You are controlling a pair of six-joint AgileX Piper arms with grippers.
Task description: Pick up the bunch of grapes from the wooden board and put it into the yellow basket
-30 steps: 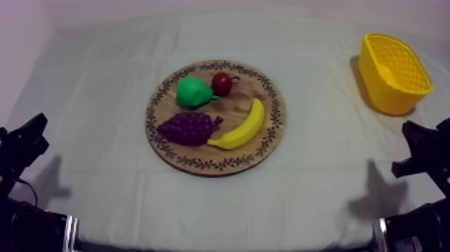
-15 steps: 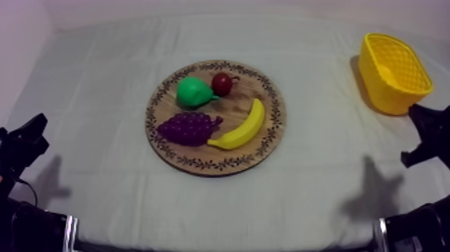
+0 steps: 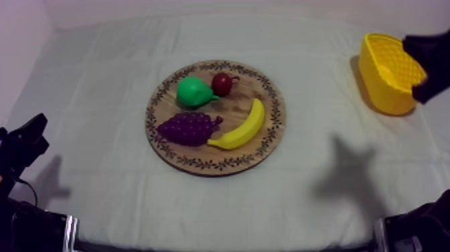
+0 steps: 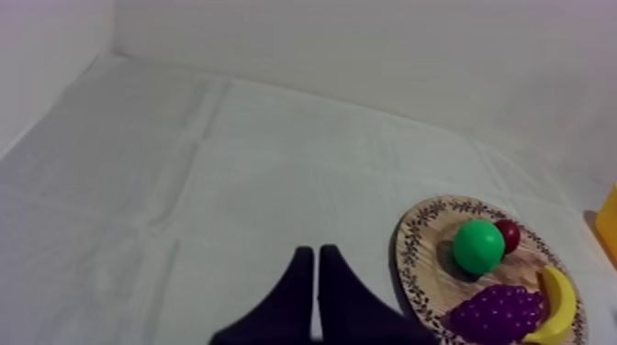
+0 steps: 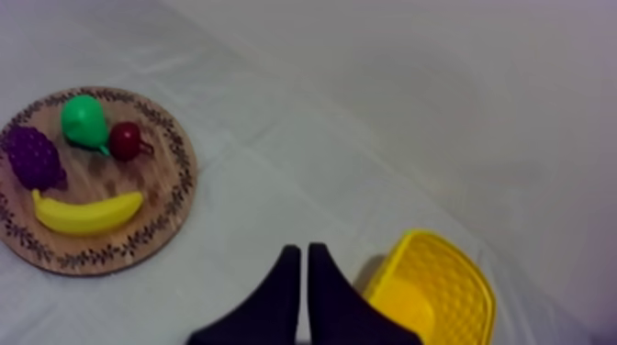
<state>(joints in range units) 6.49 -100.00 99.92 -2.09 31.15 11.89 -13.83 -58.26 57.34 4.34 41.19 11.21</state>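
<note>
The purple bunch of grapes [image 3: 189, 127] lies on the near left part of the round wooden board [image 3: 201, 163], next to a banana [image 3: 241, 127]. The yellow basket [image 3: 385, 80] stands at the far right of the table. My right gripper [image 3: 420, 50] hangs at the basket's right side, well away from the board. In the right wrist view its fingers [image 5: 303, 250] lie together as a narrow wedge beside the basket [image 5: 431, 289], with the grapes [image 5: 32, 156] far off. My left gripper [image 3: 27, 137] rests low at the left, fingers [image 4: 317, 252] pressed together, short of the grapes [image 4: 500, 312].
A green pear [image 3: 193, 92] and a small red fruit [image 3: 222, 83] sit at the far side of the board. Open cloth separates the board from the basket. My right arm's shadow falls on the cloth right of the board.
My right arm has risen from the lower right edge to beside the basket at the upper right, and its shadow has slid left. The left arm and the fruit have not moved.
</note>
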